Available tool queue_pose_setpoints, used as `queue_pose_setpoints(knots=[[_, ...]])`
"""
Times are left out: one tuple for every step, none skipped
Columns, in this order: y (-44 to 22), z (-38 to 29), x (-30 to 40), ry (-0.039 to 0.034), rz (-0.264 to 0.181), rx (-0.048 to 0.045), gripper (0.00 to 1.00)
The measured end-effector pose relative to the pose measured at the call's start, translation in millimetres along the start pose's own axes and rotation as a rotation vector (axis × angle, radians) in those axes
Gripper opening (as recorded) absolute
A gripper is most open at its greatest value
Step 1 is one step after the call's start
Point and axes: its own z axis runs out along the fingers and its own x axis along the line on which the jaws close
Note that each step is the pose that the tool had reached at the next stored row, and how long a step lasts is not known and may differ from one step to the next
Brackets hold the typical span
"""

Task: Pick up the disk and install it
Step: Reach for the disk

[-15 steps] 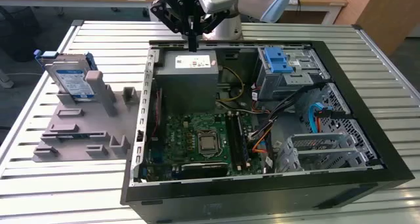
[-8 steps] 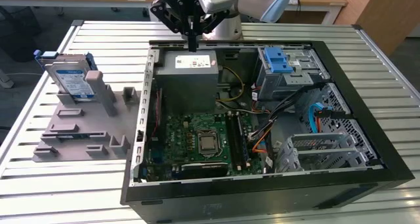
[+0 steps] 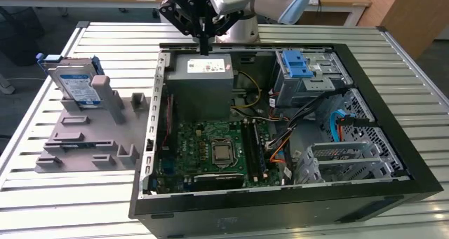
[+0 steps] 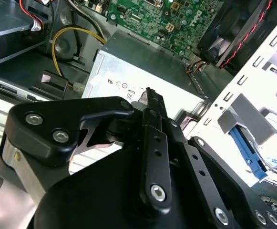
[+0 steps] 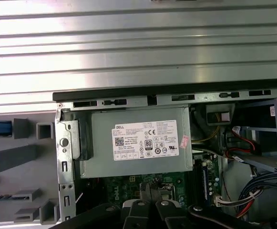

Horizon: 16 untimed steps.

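Observation:
The disk (image 3: 75, 84) stands on edge in a grey holder (image 3: 91, 139) at the exterior view's left, silver with a blue-and-white label and blue rails. My gripper (image 3: 204, 45) hangs above the back wall of the open computer case (image 3: 281, 207), well to the exterior view's right of the disk. Its black fingers point down, pressed together with nothing between them. In the second wrist view the fingertips (image 4: 150, 95) (image 5: 148, 190) sit closed over the grey power supply box (image 5: 138, 143) with its white sticker.
Inside the case lie a green motherboard (image 3: 214, 149), a metal drive cage (image 3: 312, 81) with a blue latch (image 3: 297, 65), and loose cables (image 3: 287, 123). The case and the holder rest on a slatted metal table (image 3: 84, 197).

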Motion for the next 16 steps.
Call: queue_pose_setpoints(knots=[[0.0, 0.0, 0.5, 0.0, 0.0, 0.0, 0.11], [-0.1, 0.0, 1.0, 0.0, 0.0, 0.0, 0.11], [-0.1, 0.0, 1.5, 0.0, 0.0, 0.0, 0.11], [-0.2, 0.1, 2.1, 0.0, 0.0, -0.0001, 0.11], [-0.2, 0.0, 2.7, 0.0, 0.0, 0.0001, 0.11], [-0.3, 0.0, 3.2, 0.0, 0.0, 0.0, 0.11], [-0.3, 0.1, 3.8, 0.0, 0.0, 0.0, 0.11], [-0.3, 0.1, 4.4, 0.0, 0.0, 0.0, 0.11], [-0.4, 0.1, 5.0, 0.0, 0.0, 0.0, 0.11], [-0.4, 0.1, 5.5, 0.0, 0.0, 0.0, 0.11], [-0.5, 0.1, 6.1, 0.0, 0.0, 0.0, 0.11], [-0.5, 0.1, 6.5, 0.0, 0.0, 0.0, 0.11], [-0.5, 0.1, 7.1, 0.0, 0.0, 0.0, 0.11], [-0.6, 0.1, 7.6, 0.0, 0.0, 0.0, 0.11], [-0.6, 0.1, 8.1, 0.0, 0.0, 0.0, 0.11], [-0.7, 0.2, 8.6, 0.0, 0.0, -0.0001, 0.11]])
